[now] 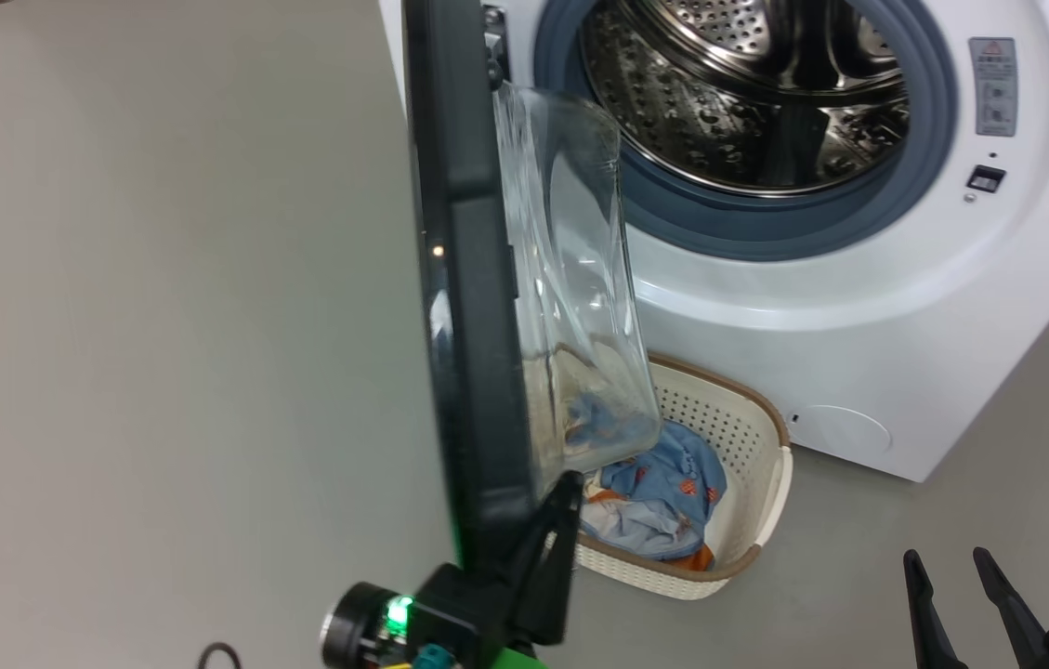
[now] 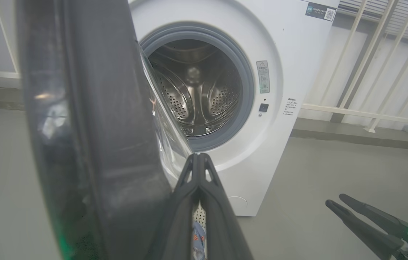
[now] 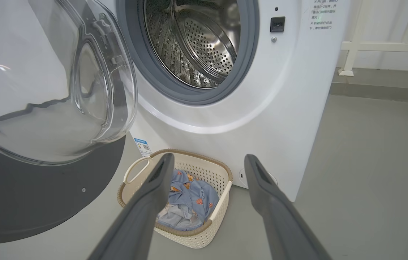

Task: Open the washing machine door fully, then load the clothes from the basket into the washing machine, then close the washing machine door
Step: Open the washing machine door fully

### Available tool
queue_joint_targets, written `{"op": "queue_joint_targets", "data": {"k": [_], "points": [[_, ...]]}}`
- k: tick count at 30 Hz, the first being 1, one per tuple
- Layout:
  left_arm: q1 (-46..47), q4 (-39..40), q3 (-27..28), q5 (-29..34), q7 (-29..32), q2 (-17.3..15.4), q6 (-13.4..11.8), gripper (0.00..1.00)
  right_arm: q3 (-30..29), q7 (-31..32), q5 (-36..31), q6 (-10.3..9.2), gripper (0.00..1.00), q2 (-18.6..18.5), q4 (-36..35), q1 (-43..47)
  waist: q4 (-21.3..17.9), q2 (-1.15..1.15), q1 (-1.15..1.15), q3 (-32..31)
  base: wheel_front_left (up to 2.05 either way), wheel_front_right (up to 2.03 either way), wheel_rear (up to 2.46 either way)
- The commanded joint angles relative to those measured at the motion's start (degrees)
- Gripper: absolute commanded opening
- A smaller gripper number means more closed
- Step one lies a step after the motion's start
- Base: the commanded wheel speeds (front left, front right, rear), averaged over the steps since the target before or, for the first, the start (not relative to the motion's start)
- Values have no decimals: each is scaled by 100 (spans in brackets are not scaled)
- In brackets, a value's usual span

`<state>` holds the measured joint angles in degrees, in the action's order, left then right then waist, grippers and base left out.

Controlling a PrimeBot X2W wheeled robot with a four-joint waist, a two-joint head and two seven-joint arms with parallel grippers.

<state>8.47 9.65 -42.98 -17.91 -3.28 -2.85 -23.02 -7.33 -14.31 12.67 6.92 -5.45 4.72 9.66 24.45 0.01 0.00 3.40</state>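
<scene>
The floor (image 1: 162, 325) here is smooth, matte grey all the way across. Along the back runs a white railing (image 2: 370, 115) of slanted bars joined by a horizontal rail, standing on a low grey kerb (image 2: 355, 139) raised slightly above the floor. Behind the bars is a pale wall (image 3: 388, 21). A thin dark loop, perhaps a cable (image 1: 219, 653), lies on the floor close by.

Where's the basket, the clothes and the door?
basket (image 3: 189, 238): right wrist view, on its front wall.
clothes (image 3: 193, 191): right wrist view, on the blue garment in the basket.
door (image 1: 473, 325): head view, on its black rim.
</scene>
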Motion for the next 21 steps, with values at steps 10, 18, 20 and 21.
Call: {"op": "queue_joint_targets", "data": {"k": [10, 18, 20, 21], "points": [[112, 177, 1218, -16, -82, -544, -569, 0, 208, -69, 34, 57, 100, -167, -138, -93, 318, -1, 0, 61, 0, 0, 0], [475, -798, 2327, -312, -551, -679, -934, 0, 194, -69, 82, 57, 100, -274, -199, -149, 204, -1, 0, 223, 0, 0, 0], [794, -1352, 2767, -408, -831, -665, -1087, 0, 209, -69, 101, 57, 100, -324, -225, -156, 69, -1, 0, 333, 0, 0, 0], [880, -1487, 2898, -463, -892, -648, -1113, 0, 212, -69, 104, 57, 100, -339, -230, -151, 35, -1, 0, 367, 0, 0, 0]]}}
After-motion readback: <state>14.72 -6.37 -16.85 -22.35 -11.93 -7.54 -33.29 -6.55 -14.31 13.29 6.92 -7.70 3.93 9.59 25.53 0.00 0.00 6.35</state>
